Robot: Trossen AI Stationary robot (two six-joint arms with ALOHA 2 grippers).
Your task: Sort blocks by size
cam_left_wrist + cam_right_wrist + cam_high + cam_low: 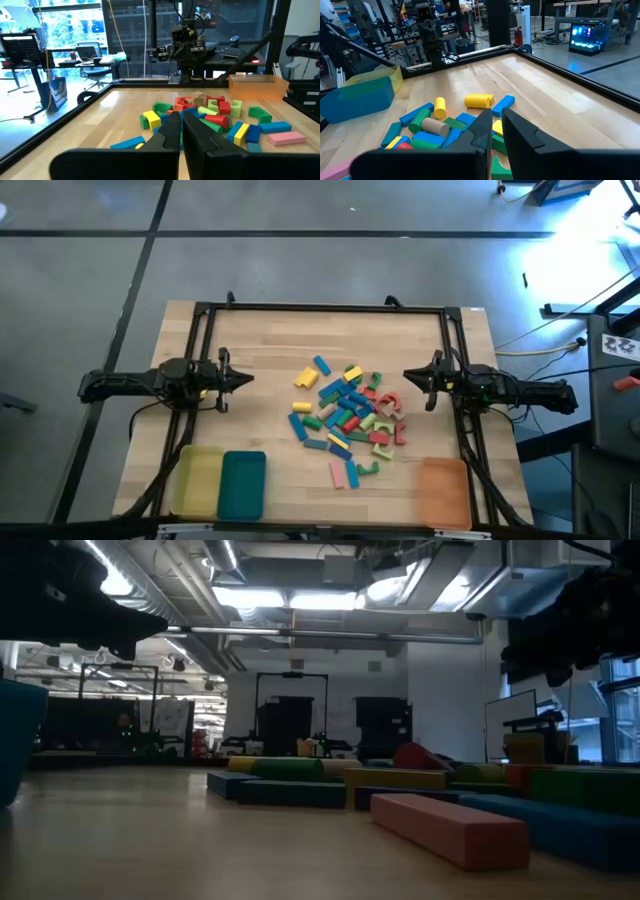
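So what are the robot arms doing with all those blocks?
Nothing much yet. The blocks lie in a mixed heap in the middle of the table. The left claw hangs shut and the right claw slightly open on either side of the heap, holding nothing. The yellow tray, teal tray and orange tray at the table's near edge have no blocks in them.

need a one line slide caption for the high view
Pile of mixed blocks mid-table, left end effector shut and right end effector slightly open at either side, three trays empty along the near edge.
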